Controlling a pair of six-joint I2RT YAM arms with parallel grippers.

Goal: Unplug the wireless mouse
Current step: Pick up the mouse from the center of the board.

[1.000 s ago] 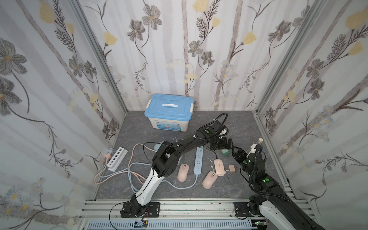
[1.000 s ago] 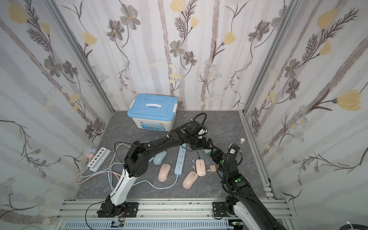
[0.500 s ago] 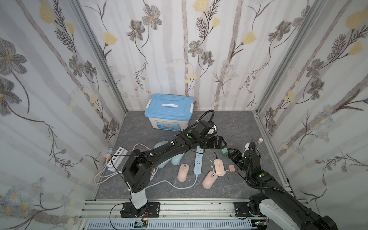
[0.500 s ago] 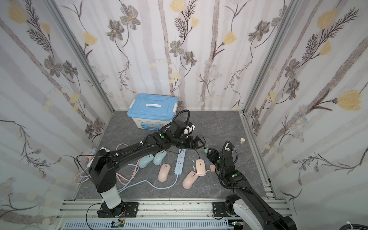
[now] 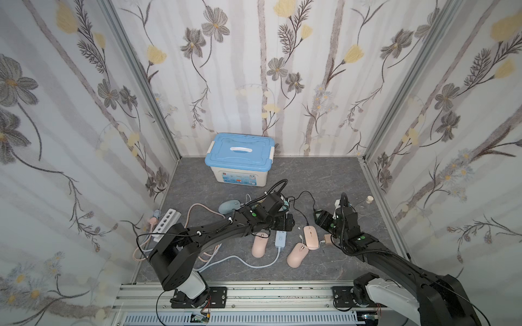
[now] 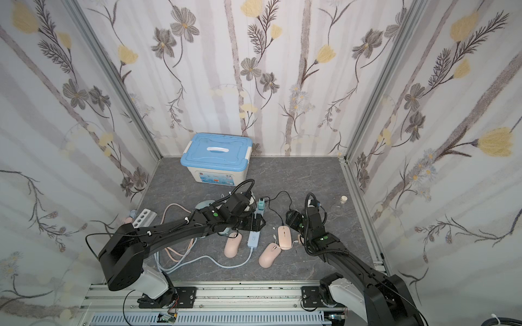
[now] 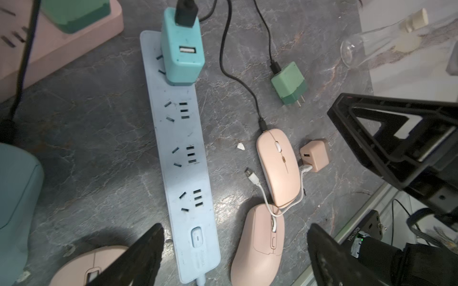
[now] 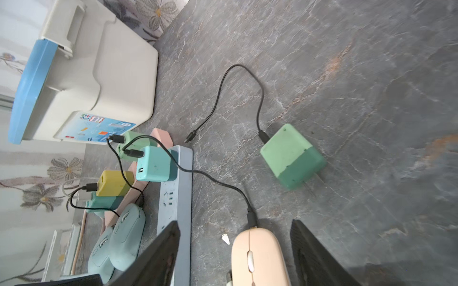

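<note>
The wireless mouse (image 7: 277, 168) is flat and pink and lies on the grey floor right of the blue power strip (image 7: 181, 153). A black cable (image 7: 247, 86) is plugged into its nose and runs to the teal charger (image 7: 182, 49) seated on the strip. My right gripper (image 8: 235, 250) is open well above the floor, and its fingers are not yet around the mouse (image 8: 257, 257). My left gripper (image 7: 235, 245) hangs open and empty over the strip's switch end and a second pink mouse (image 7: 257, 245). In both top views the two grippers (image 5: 282, 223) (image 6: 293, 220) flank the mouse (image 5: 310, 237).
A loose green charger (image 7: 290, 84) and a small pink charger (image 7: 314, 154) with a white cable lie beside the mouse. A third pink mouse (image 5: 259, 245), blue mice (image 8: 124, 237), a pink strip with chargers (image 8: 114, 183) and a white strip (image 5: 166, 223) crowd the left. A blue-lidded box (image 5: 240, 158) stands behind.
My left arm has drawn back toward the front left, so its gripper now sits over the blue strip. The right gripper has edged closer to the mouse.
</note>
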